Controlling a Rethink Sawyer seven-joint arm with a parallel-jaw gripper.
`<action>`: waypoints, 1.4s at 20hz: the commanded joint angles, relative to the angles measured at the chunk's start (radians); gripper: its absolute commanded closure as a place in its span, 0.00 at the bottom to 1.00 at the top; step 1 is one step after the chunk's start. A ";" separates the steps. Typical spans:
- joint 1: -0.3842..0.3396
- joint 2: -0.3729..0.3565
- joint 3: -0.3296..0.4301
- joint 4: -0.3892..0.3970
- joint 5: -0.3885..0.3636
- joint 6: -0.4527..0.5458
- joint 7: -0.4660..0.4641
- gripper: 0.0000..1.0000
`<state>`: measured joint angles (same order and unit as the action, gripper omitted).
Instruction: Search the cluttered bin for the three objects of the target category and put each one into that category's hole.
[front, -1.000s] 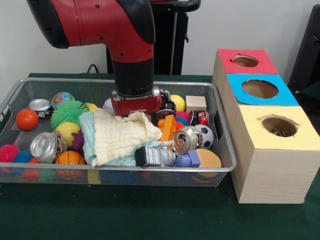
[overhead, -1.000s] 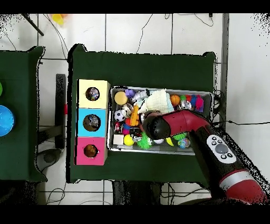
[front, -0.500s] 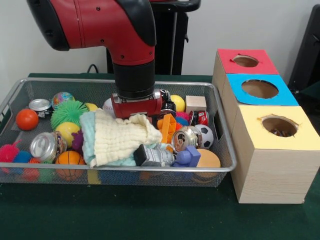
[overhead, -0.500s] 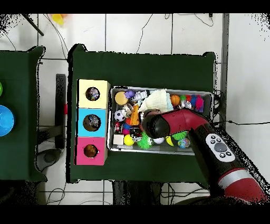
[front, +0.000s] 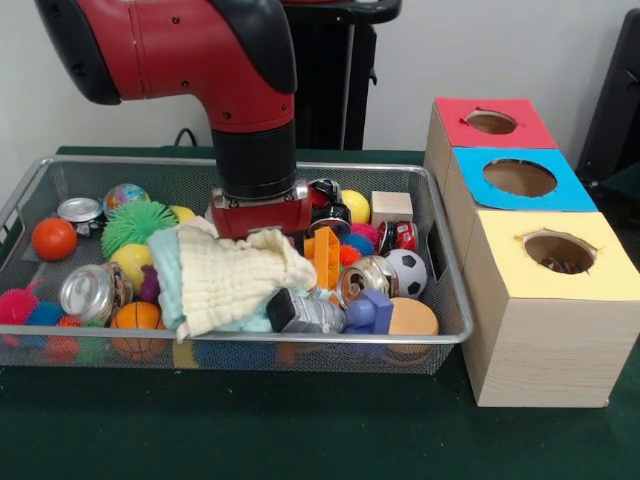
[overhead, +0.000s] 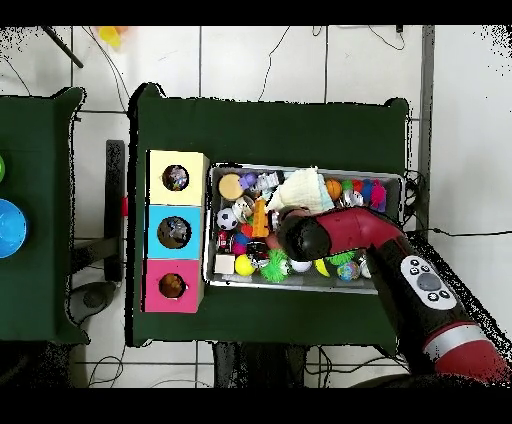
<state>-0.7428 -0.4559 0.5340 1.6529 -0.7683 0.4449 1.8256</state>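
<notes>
Nearest the camera in the front view: dark green table covering, bearing a wire mesh bin and, to the right, three wooden boxes in a row.

Front row of the bin, left to right: pink spiky ball, silver can on its side, small basketball, cream cloth over a pale blue cloth, grey and black toy, purple block, flat orange disc.

Middle of the bin: orange plastic toy upright beside the cream cloth; second silver can touching a miniature soccer ball; red can behind them.

Rear of the bin: orange ball, another silver can, multicoloured ball, green spiky ball, yellow ball, plain wooden cube.

Gripper lowered at the rear edge of the cream cloth, fingertips hidden by its folds; opening width cannot be told. Red and black arm above the bin's centre in the overhead view.

Boxes, near to far: yellow-topped box with objects faintly visible in its hole, blue-topped box, red-topped box. Target category not identifiable.
</notes>
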 joint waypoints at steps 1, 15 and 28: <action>-0.067 0.107 0.059 -0.149 -0.010 -0.014 -0.125 0.00; -0.148 0.038 0.072 -0.150 -0.020 0.137 -0.253 0.00; -0.244 0.061 0.160 -0.233 -0.028 0.315 -0.470 0.00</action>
<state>-0.9338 -0.4177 0.6564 1.6013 -0.7439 0.6404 1.7688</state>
